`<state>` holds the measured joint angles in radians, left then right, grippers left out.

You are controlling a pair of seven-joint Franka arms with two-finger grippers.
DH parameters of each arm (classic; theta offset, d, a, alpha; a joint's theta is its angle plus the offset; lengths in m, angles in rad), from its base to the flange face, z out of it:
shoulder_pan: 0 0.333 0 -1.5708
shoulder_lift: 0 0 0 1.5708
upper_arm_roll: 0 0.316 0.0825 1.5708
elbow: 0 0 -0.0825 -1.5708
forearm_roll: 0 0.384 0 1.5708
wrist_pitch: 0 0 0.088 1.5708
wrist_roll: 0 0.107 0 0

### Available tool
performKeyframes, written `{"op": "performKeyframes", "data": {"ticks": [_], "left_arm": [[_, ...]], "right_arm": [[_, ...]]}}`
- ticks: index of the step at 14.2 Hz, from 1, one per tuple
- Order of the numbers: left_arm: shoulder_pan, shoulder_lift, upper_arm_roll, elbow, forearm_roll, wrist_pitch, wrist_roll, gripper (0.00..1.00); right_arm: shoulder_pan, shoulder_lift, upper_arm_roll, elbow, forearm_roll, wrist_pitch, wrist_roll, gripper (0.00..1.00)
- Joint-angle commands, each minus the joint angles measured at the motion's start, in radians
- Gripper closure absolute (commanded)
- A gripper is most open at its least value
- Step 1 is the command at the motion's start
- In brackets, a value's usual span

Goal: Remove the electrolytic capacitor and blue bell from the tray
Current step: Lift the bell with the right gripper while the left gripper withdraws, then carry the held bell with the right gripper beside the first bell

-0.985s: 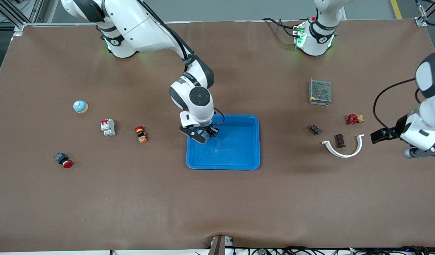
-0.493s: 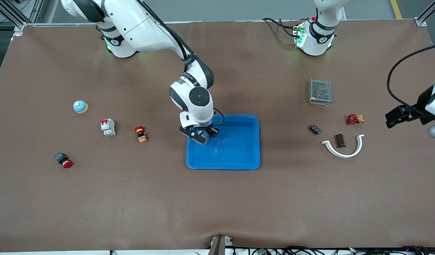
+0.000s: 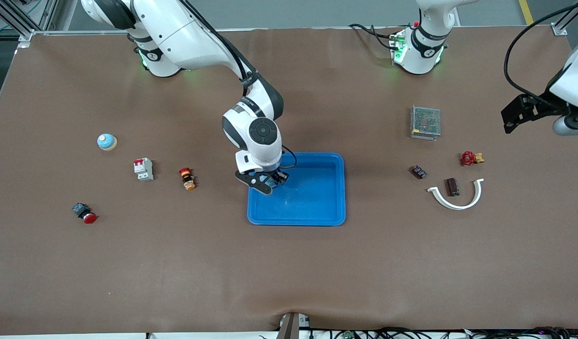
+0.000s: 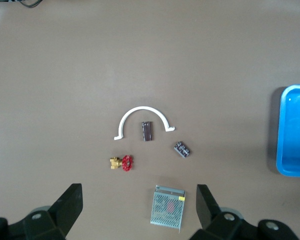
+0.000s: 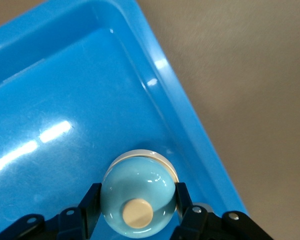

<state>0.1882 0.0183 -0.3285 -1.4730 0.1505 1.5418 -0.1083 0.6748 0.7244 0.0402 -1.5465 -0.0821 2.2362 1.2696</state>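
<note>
Left arm has swung up and away toward its end of the tabletop; right arm has shifted only slightly.

Front view: the right pincer (image 3: 270,181) hangs over the corner of the tray (image 3: 317,217) at about 10 o'clock from the tray's centre. The left pincer (image 3: 517,113) is over bare tabletop (image 3: 289,273), moving. A second blue bell (image 3: 107,141) stands at the right arm's end.
Left wrist view: left pincer (image 4: 138,212) stands wide open, empty, above a mesh box (image 4: 167,206).
Right wrist view: right pincer (image 5: 137,210) is closed on the blue bell (image 5: 136,201), dome and button facing up, axis vertical, close to the rim. I judge that the lift-out comes next. No capacitor is visible in the tray.
</note>
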Motion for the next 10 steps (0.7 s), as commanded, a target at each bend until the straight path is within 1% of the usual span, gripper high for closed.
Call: {"op": "performKeyframes", "data": {"ticks": [1,3,4,6,10], "left_arm": [[-0.102,-0.046,0.130,-0.027,-0.052,-0.015,0.022,0.00],[-0.173,-0.057,0.245,-0.027,-0.115,-0.046,0.019,0.00],[-0.179,-0.058,0.262,-0.027,-0.123,-0.054,0.021,0.00],[-0.179,-0.066,0.260,-0.029,-0.123,-0.058,0.003,0.00],[-0.177,-0.060,0.255,-0.029,-0.121,-0.058,0.001,0.00]], "right_arm": [[-0.044,-0.043,0.013,0.042,0.053,-0.104,-0.091,1.00],[-0.078,-0.083,0.010,0.052,0.097,-0.159,-0.183,1.00],[-0.096,-0.103,0.012,0.052,0.101,-0.182,-0.225,1.00],[-0.142,-0.134,0.012,0.054,0.101,-0.237,-0.320,1.00],[-0.237,-0.174,0.003,0.052,0.097,-0.303,-0.547,1.00]]}}
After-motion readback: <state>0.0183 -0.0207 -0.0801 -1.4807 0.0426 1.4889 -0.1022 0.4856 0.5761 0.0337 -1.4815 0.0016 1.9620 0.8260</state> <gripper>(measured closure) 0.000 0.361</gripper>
